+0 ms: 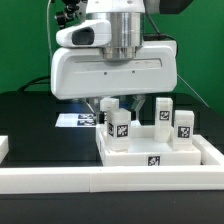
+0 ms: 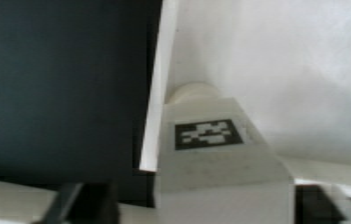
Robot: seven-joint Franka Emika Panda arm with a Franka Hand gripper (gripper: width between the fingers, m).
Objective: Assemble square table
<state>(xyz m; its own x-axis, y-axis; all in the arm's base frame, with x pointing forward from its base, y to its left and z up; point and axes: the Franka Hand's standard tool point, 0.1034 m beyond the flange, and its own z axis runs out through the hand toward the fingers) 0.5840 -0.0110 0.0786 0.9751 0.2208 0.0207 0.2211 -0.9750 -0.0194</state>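
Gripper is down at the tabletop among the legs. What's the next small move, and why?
Probably finish closing on the leg. In the wrist view the tagged leg stands between the fingertips, by the edge of the square tabletop, with the jaws not yet tight on it. The gripper hangs low among the legs in the exterior view.

front view faces arm; wrist view close on tagged leg [image 2: 207, 150].
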